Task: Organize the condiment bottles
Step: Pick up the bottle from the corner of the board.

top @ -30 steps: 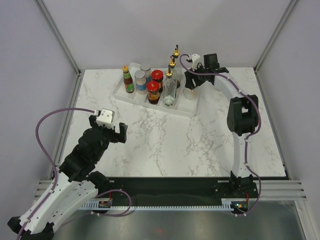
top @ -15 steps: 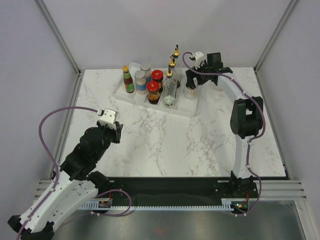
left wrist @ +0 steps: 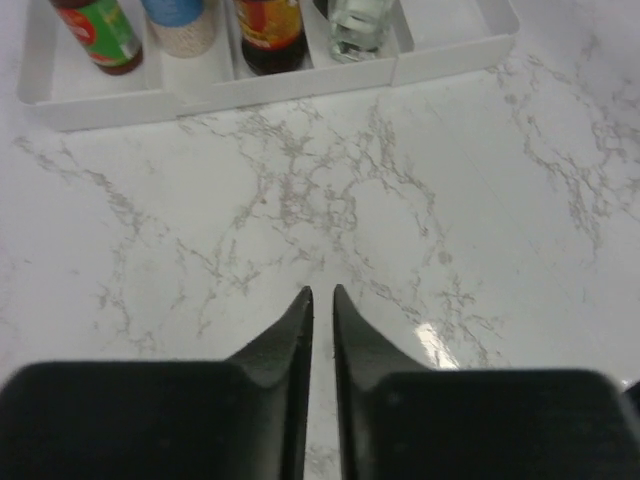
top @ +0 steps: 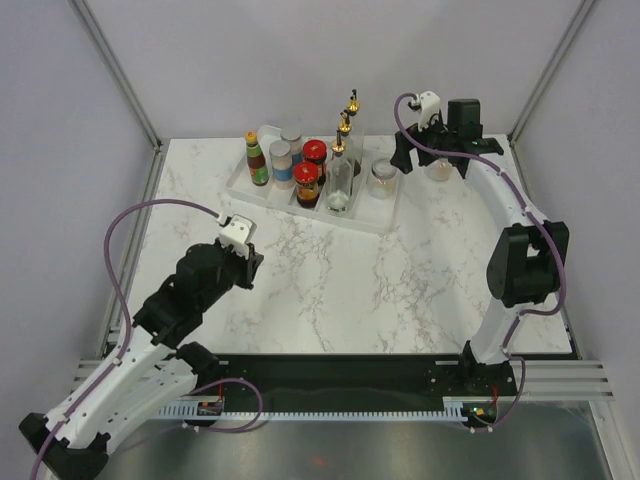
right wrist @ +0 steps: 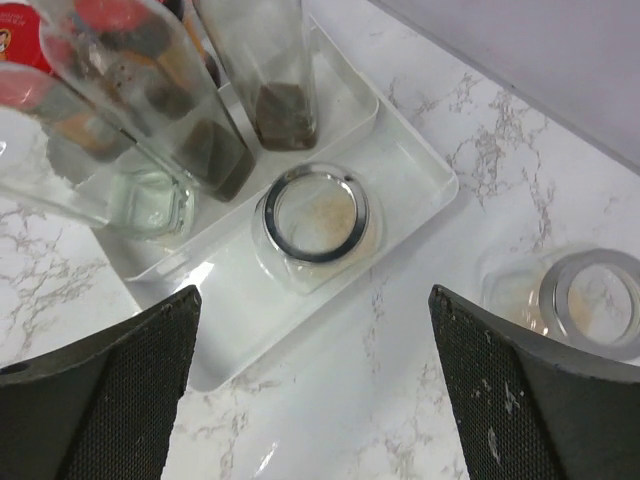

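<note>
Top external view: I judge the task nearly complete. Most of the condiment bottles stand in the white tray at the far edge of the counter. One loose jar sits on the counter near the tray's right end, toward the far right corner. I judge that placing it in the tray is the step left.

Tray contents, left to right along the front:
- orange-capped sauce bottle
- spice jar
- red-lidded jar
- clear cruet

The right-end compartment holds a silver-lidded jar of pale powder, with dark-bottomed cruets just left of it.

The right gripper hovers over the tray's right end, jaws spread wide and holding nothing. The left gripper is closed on nothing, over bare counter well apart from the tray.
</note>
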Robot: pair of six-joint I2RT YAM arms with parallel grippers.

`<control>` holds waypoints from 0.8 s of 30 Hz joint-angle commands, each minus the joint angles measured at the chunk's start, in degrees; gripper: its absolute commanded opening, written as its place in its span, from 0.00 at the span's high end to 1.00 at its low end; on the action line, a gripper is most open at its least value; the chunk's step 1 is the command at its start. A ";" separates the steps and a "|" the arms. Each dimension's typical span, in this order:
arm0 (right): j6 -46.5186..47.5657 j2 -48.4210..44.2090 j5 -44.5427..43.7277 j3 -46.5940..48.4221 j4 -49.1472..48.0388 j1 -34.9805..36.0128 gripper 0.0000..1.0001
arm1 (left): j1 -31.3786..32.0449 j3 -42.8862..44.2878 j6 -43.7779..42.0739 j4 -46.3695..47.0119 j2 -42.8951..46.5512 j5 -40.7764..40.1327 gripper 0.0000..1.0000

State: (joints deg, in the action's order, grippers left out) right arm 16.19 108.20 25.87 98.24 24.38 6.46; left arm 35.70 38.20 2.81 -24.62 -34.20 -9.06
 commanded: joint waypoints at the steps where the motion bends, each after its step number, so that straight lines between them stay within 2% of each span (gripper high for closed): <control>1: -1.94 -7.03 4.36 -5.32 -0.91 -3.45 0.02 | -0.02 3.46 3.60 1.24 -3.41 10.62 0.77; 3: -2.65 -11.59 6.38 -10.49 -1.09 -5.31 0.02 | -0.02 4.25 7.71 3.34 -6.49 16.84 0.61; 4: -2.91 -13.18 7.35 -12.26 -1.26 -7.75 0.02 | -0.02 4.34 9.30 4.31 -7.72 18.80 0.46; 7: -3.27 -19.85 10.60 -19.55 -1.18 -11.54 0.02 | 0.50 4.34 14.58 10.54 -12.81 25.39 0.24; 9: -2.57 -25.30 10.43 -25.07 -1.00 -12.87 0.02 | 1.21 4.61 17.65 16.06 -17.02 27.42 0.17; 10: -2.39 -26.97 10.08 -26.94 -1.09 -14.09 0.02 | 1.99 4.96 18.45 18.10 -18.79 27.86 0.09; 13: -2.91 -32.43 7.89 -32.66 -1.09 -16.73 0.02 | 4.89 8.64 20.57 22.41 -26.60 28.04 0.00; 17: -4.76 -35.95 7.61 -37.58 -1.18 -21.39 0.02 | 9.99 19.44 21.01 23.74 -38.37 25.15 0.00; 19: -5.46 -35.70 8.76 -38.03 -1.27 -24.28 0.02 | 12.10 23.31 22.32 23.74 -44.95 24.36 0.00; 22: -6.43 -32.63 9.81 -36.72 -1.44 -27.36 0.02 | 15.00 30.95 23.03 23.66 -50.16 22.26 0.00; 24: -7.48 -28.15 9.90 -33.21 -1.27 -27.99 0.03 | 16.67 32.99 22.86 23.66 -53.77 20.75 0.00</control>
State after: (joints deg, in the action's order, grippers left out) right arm 10.72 75.99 33.65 61.36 24.34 -20.62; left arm 50.11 66.87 23.18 -3.51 -85.06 14.13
